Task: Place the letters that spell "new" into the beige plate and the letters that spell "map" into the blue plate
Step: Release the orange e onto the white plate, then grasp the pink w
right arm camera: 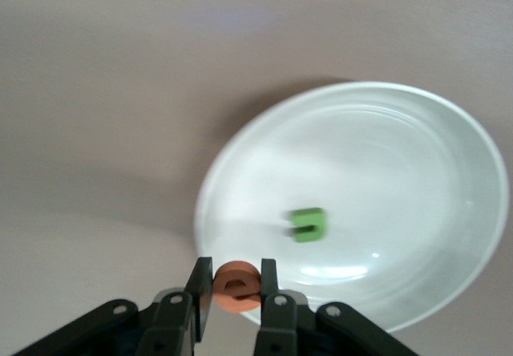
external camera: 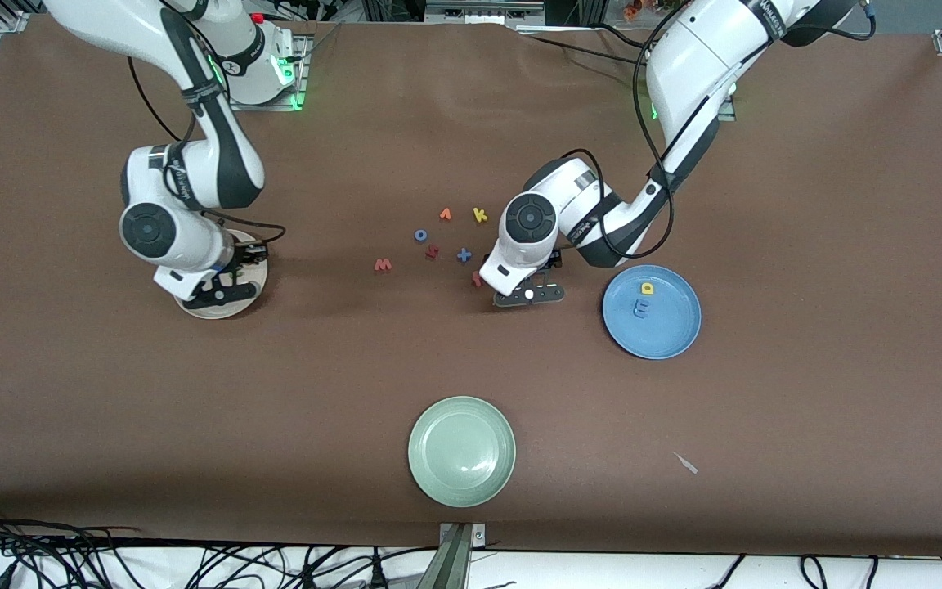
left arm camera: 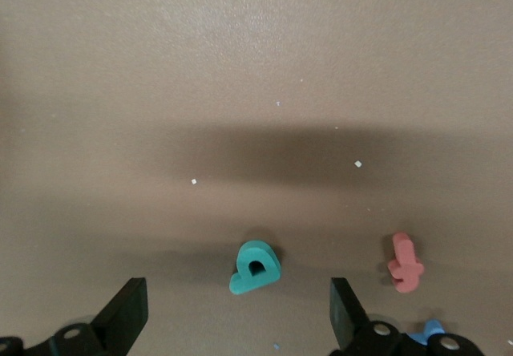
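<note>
Your right gripper (right arm camera: 235, 288) is clamped on the orange "e" (right arm camera: 236, 286), held between the two black fingers over the rim of the beige plate (right arm camera: 417, 163). In the front view that gripper (external camera: 222, 282) sits at the middle left of the frame, over the same plate (external camera: 252, 299), which its arm mostly covers. The green "n" (right arm camera: 308, 224) already lies inside the plate, near the centre of the right wrist frame.

Your left gripper (left arm camera: 240, 312) stands wide open low over the table, its fingers (left arm camera: 124, 312) spread at the bottom of the left wrist frame. The teal "p" (left arm camera: 255, 267) lies on the table between them, touching neither. A red letter (left arm camera: 405, 262) lies nearby at the lower right of that frame, with a bit of a blue one (left arm camera: 431, 329) at the bottom edge. In the front view this gripper (external camera: 530, 294) is just right of centre, between the loose letters and the blue plate (external camera: 671, 337).

The blue plate holds the yellow "a" (external camera: 647, 288) and the light blue "m" (external camera: 642, 309). The pinkish-red "w" (external camera: 383, 264) lies on the table left of centre. Around it you can see the orange "v" (external camera: 445, 214), the yellow "k" (external camera: 480, 215), the blue "o" (external camera: 420, 236), the blue "x" (external camera: 464, 255) and a dark red letter (external camera: 432, 252). A pale green plate (external camera: 461, 451) sits at the bottom centre.
</note>
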`<action>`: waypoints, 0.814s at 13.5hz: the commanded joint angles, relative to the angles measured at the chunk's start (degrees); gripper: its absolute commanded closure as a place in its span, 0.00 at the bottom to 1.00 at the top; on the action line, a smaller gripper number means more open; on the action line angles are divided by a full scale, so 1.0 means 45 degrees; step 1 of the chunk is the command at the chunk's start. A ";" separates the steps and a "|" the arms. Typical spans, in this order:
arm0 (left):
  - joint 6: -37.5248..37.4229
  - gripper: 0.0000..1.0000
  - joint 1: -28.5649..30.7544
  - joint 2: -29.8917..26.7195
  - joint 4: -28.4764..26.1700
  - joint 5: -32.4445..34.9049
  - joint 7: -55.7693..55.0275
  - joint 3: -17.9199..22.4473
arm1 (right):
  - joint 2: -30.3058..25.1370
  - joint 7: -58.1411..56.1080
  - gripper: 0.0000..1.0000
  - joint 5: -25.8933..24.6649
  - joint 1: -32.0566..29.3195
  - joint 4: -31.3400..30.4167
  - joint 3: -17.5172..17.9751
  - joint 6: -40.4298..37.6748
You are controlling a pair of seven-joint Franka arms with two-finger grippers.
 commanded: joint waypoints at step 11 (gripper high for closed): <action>0.0377 0.47 -0.0174 0.0662 0.0037 0.0444 -0.0097 -0.0008 | 0.0227 0.4507 0.00 0.0226 -0.0461 0.0814 0.2282 -0.0138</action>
